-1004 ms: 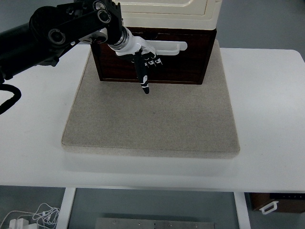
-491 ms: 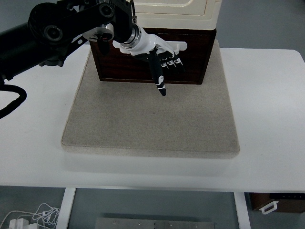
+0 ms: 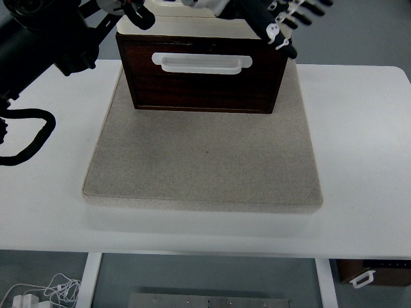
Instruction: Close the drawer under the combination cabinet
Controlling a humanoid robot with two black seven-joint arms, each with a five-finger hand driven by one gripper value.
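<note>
So the left hand [image 3: 282, 19] is up near the top of the view, fingers spread apart and holding nothing. Below it and a bit to its left sits the dark brown wooden drawer [image 3: 202, 74] with its long white bar handle [image 3: 201, 63], under the cream-coloured cabinet top [image 3: 192, 27].

The whole cabinet stands on a grey square felt mat [image 3: 205, 160] on the white tabletop [image 3: 359, 147] — mat stretches out well below the hand, toward the near edge. Right arm isn't visible at all.

From this angle the drawer front looks roughly flush with the cabinet body, though I honestly can't tell if there's a small gap left. My read: the pushing step is about done. Next move would just be taking the hand clear — or, if the drawer isn't fully seated, coming down onto the front below the handle and pressing straight back.
</note>
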